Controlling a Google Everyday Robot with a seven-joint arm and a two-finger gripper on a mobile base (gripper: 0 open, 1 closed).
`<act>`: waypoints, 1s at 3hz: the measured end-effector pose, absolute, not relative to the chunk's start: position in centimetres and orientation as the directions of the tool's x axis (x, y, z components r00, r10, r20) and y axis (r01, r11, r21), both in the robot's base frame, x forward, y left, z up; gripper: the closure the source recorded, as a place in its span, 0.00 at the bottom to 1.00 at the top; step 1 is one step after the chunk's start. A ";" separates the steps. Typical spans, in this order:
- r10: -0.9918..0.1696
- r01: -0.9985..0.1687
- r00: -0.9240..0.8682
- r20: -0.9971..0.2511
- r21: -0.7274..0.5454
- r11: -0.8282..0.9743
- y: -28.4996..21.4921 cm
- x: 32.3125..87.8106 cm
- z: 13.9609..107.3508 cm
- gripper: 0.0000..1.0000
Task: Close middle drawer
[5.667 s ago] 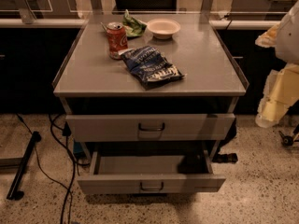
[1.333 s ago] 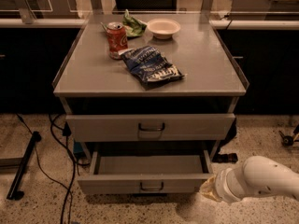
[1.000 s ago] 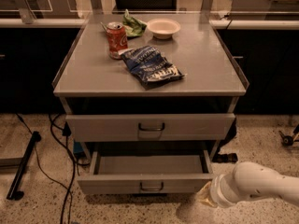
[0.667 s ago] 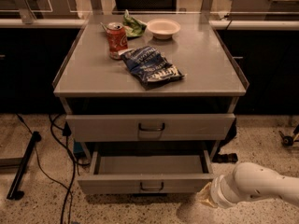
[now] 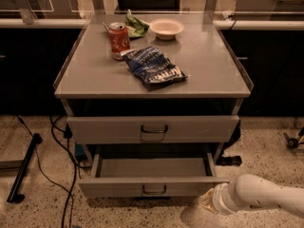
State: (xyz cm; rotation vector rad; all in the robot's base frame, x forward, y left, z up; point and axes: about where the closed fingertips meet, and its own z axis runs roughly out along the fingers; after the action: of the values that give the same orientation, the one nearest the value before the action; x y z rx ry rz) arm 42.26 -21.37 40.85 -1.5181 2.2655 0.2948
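Observation:
The middle drawer [image 5: 152, 187] is a shallow grey drawer with a small dark handle. It stands pulled far out below the taller top drawer [image 5: 153, 129], and its inside looks empty. My white arm [image 5: 266, 197] comes in from the lower right. The gripper [image 5: 205, 204] is at its yellowish end, low to the floor. It is just in front of and below the right end of the middle drawer's front. Whether it touches the front cannot be told. The lowest drawer is hidden.
On the cabinet top [image 5: 209, 70] lie a blue chip bag [image 5: 154, 68], a red soda can [image 5: 118, 41], a white bowl [image 5: 166, 28] and a green bag [image 5: 136, 25]. Black cables [image 5: 64, 175] and a black stand leg [image 5: 23, 172] lie on the floor at the left.
The arm has come down from beside the cabinet's right side to floor level. Over the last second the gripper has edged left and lower, towards the drawer front. The drawer has not moved.

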 end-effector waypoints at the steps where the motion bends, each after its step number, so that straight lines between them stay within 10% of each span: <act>1: -0.831 -0.910 -0.296 -0.470 -0.126 0.395 -21.4 43.4 39.8 1.00; 3: -0.805 -0.871 -0.046 -0.592 -0.371 0.322 -20.1 46.0 40.2 1.00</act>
State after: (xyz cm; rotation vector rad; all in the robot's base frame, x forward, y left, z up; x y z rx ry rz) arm 46.04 -20.13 40.17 -1.4859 1.8481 0.1130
